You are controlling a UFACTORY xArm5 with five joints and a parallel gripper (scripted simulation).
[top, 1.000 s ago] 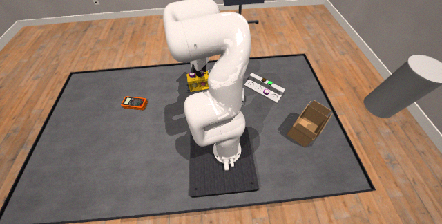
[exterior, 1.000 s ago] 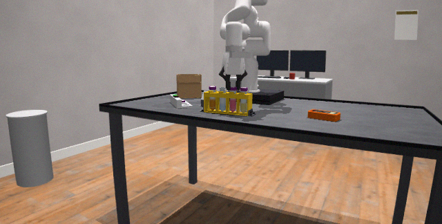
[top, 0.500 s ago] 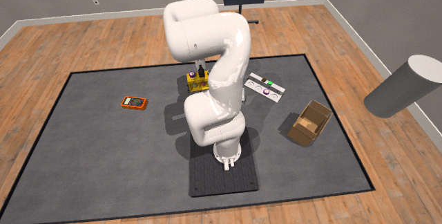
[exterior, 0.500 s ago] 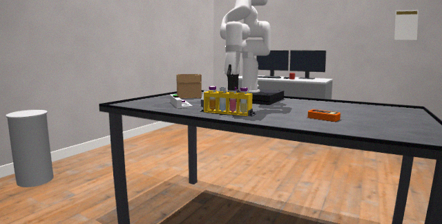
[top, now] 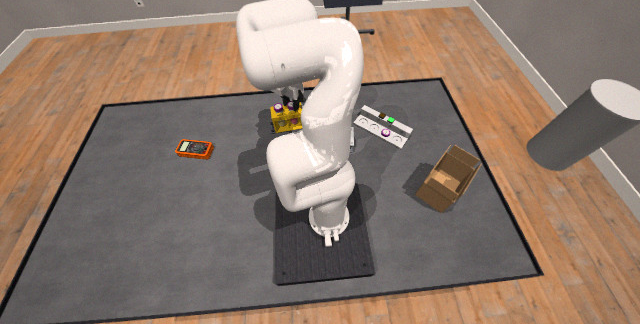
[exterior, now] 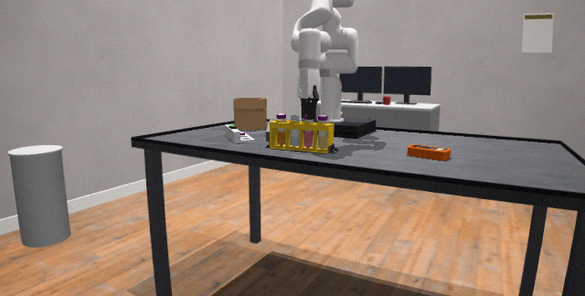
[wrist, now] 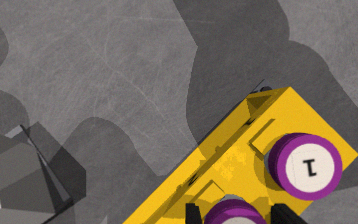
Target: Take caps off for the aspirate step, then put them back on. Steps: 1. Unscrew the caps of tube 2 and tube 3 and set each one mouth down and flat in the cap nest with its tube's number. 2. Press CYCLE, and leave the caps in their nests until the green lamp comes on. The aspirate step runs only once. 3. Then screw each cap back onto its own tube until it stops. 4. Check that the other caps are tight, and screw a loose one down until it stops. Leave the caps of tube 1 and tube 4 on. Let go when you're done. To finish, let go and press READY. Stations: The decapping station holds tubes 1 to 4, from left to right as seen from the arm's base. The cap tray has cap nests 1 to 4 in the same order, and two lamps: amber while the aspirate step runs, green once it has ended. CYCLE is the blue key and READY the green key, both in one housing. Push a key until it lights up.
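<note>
Presently, a purple-rimmed white screw cap [wrist: 234, 212] beside cap 1 [wrist: 304, 166] is flanked by the black gripper [wrist: 236, 216]. Its fingers stand loosened, apart, over the yellow tube rack [wrist: 232, 160]. Nothing is clamped.

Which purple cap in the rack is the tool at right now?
The tool straddles the tube 2 cap, cut off at the wrist view's bottom edge. The cap marked 1 stands free beside it.

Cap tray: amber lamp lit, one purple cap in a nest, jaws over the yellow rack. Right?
Not quite. The lit lamp on the cap tray is green, not amber; the top view shows it. One purple cap does sit in a nest, and the jaws are over the yellow rack.
</note>
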